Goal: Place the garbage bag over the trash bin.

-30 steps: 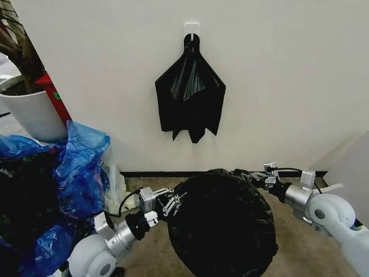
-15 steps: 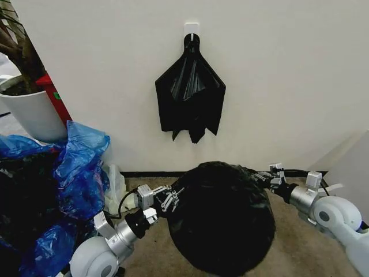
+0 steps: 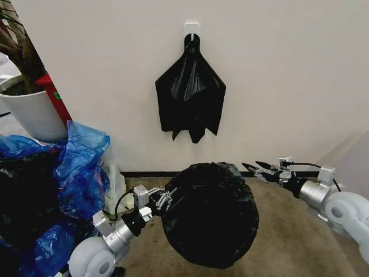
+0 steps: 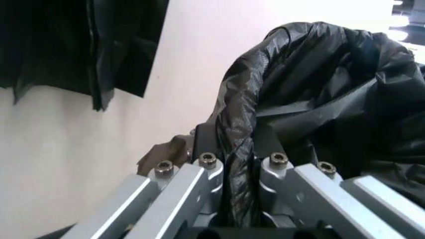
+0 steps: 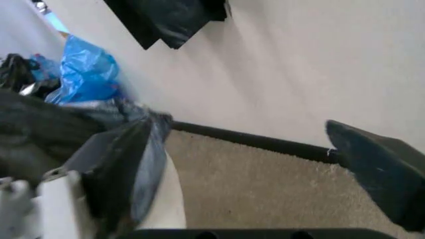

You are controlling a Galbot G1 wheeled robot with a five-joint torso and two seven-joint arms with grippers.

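The garbage bag [image 3: 210,214], thin glossy wrinkled black film, sat with its mouth open at 6 o'clock in the head view, over the trash bin, whose white side showed under the bag in the right wrist view. Left gripper [image 3: 162,198] pinched a bunched fold at the bag's 9 o'clock edge. Right gripper [image 3: 257,169] stood spread and empty, just off 2 o'clock. Risk: a one-sided pull could drag slick film off the rim or tip the bin.

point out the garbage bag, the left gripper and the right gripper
garbage bag [image 3: 210,216], head view, the middle of its black plastic
left gripper [image 3: 163,199], head view, fingertips at the bag's edge
right gripper [image 3: 253,168], head view, between its spread fingertips
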